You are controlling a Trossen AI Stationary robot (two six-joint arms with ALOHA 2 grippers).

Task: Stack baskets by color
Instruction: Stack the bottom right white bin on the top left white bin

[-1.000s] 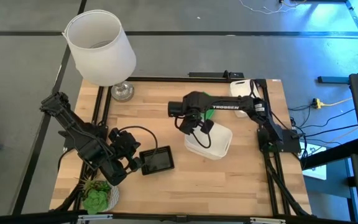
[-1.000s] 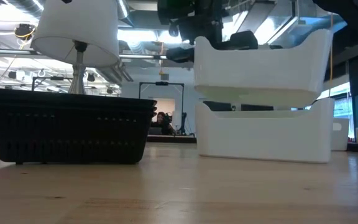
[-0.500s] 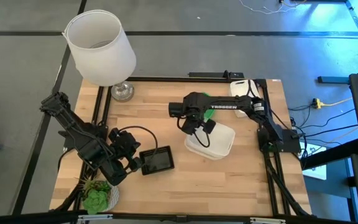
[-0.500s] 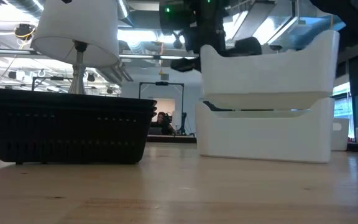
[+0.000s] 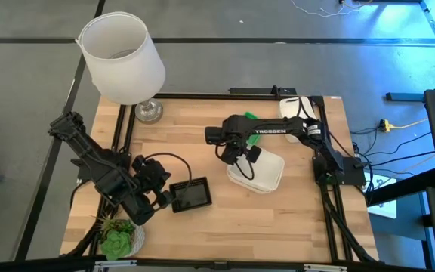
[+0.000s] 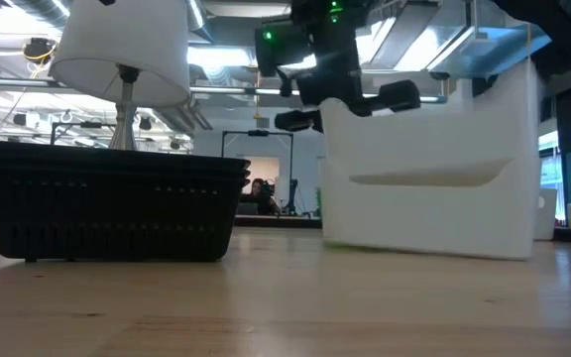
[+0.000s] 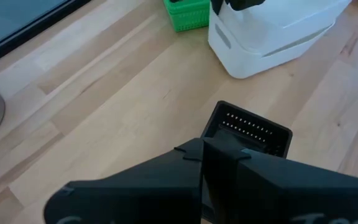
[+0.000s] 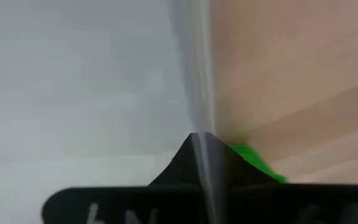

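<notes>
R gripper (image 5: 241,160): arm reaches in from R table edge, wrist bent down, fingers pinched on rim of top white basket (image 5: 259,171)
White stack: top basket nested in lower one, mid-table
L gripper (image 5: 166,198): high, closed above black basket (image 5: 191,194)
Green basket (image 7: 186,14): behind white stack

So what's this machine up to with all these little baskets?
It is sorting baskets into stacks by color. The right gripper is pinching the rim of a white basket that now sits nested in another white one near the middle of the table. The left gripper is shut, held above the black basket stack nearer the table's front. A green basket waits behind the white stack, and a lamp stands at a back corner.
</notes>
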